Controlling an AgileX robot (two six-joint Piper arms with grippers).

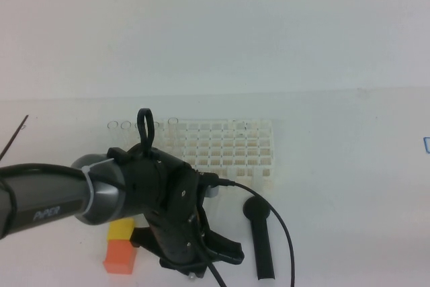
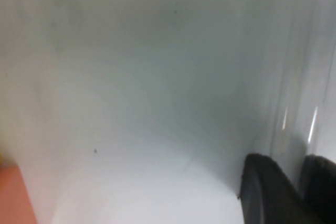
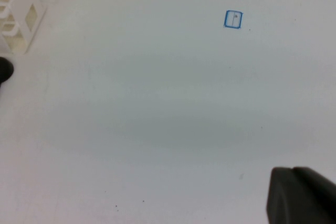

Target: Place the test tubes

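White rack (image 1: 228,146), white table (image 1: 349,166); orange block (image 1: 121,257) and yellow block (image 1: 121,231) beside the black left pincer (image 2: 300,190) at its near edge; black right pincer (image 3: 302,195) and blue-outlined square (image 3: 233,19) toward its right edge.

The left arm (image 1: 60,199) is reaching in from the left, and the left gripper (image 1: 195,267) is hanging low over the table's near edge. Behind it a white test tube rack (image 1: 232,149) is standing, with clear test tubes (image 1: 125,126) rising at its left end. A black handle-shaped tool (image 1: 261,236) is lying just right of the gripper. A yellow block (image 1: 121,230) and an orange block (image 1: 121,257) are sitting beneath the arm, touching each other.
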